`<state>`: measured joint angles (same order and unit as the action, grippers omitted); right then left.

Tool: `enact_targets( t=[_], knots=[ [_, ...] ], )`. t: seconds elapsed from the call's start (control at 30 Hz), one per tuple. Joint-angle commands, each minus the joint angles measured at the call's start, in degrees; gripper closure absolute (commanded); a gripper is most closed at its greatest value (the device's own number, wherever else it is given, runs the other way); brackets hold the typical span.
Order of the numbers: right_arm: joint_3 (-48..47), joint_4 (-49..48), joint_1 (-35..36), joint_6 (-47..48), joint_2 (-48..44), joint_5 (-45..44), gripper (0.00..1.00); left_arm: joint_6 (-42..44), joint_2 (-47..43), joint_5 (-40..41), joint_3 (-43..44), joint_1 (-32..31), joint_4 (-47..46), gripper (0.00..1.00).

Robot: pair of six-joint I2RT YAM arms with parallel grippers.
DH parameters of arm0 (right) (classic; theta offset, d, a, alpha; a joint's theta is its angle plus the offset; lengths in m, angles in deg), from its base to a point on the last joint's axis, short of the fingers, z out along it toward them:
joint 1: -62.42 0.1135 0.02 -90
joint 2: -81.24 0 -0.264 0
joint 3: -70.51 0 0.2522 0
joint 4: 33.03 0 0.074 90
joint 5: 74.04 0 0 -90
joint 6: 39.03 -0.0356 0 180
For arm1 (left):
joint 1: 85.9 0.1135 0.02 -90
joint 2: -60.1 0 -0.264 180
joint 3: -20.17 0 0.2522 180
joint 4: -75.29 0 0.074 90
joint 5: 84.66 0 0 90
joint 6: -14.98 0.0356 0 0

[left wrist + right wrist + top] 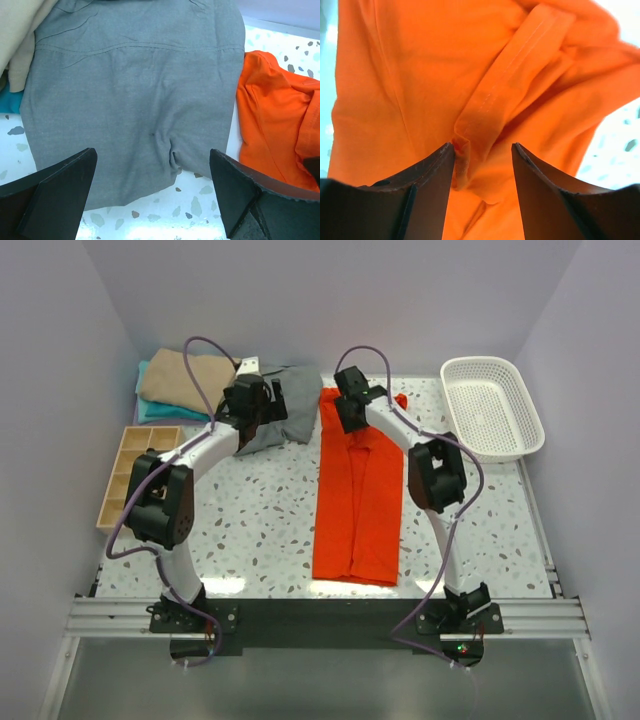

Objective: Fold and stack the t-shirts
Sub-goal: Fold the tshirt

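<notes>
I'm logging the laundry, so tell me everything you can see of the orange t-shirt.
The orange t-shirt is bright orange-red soft cloth, folded lengthwise into a long strip lying flat on the speckled table, running from near the front toward the back. Its far end is rumpled, a stitched hem band raised in a ridge. The right hand sits there, open jaws straddling that ridge. A grey shirt lies just left of the far end.

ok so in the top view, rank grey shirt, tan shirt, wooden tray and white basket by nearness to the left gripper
1. grey shirt, directly at the left gripper
2. tan shirt, back left corner
3. wooden tray, left edge
4. white basket, back right
</notes>
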<state>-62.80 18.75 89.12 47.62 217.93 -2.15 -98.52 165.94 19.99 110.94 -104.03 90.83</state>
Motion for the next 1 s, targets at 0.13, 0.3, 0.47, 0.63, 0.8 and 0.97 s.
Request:
enact_targets(
  t=[0.13, 0.3, 0.47, 0.63, 0.8, 0.97],
  knots=[
    [-6.6, 2.0, 2.0, 4.9, 0.9, -7.7, 0.64, -0.9, -1.2, -3.0, 1.7, 0.2, -2.7, 0.00],
    [-7.0, 3.5, 1.9, 4.0, 1.0, -6.8, 0.71, -0.8, 0.4, -5.2, 3.1, 0.4, -1.9, 0.00],
    [-3.5, 1.1, 2.0, 3.8, -1.6, -3.3, 0.53, -1.0, -0.1, -5.3, 2.3, 0.6, -2.5, 0.00],
    [-5.1, 2.7, 2.3, 3.8, 0.1, -2.8, 0.50, -1.4, 0.2, -5.8, 2.4, 0.6, -2.7, 0.00],
    [-4.0, 2.6, 2.4, 2.0, 0.7, -2.2, 0.50, -1.5, 1.0, -6.6, 2.6, 0.7, -2.6, 0.00],
    [-5.0, 3.6, 2.4, 1.9, 1.4, -2.5, 0.50, -1.5, 1.5, -6.9, 3.1, 0.8, -2.3, 0.00]
  ],
)
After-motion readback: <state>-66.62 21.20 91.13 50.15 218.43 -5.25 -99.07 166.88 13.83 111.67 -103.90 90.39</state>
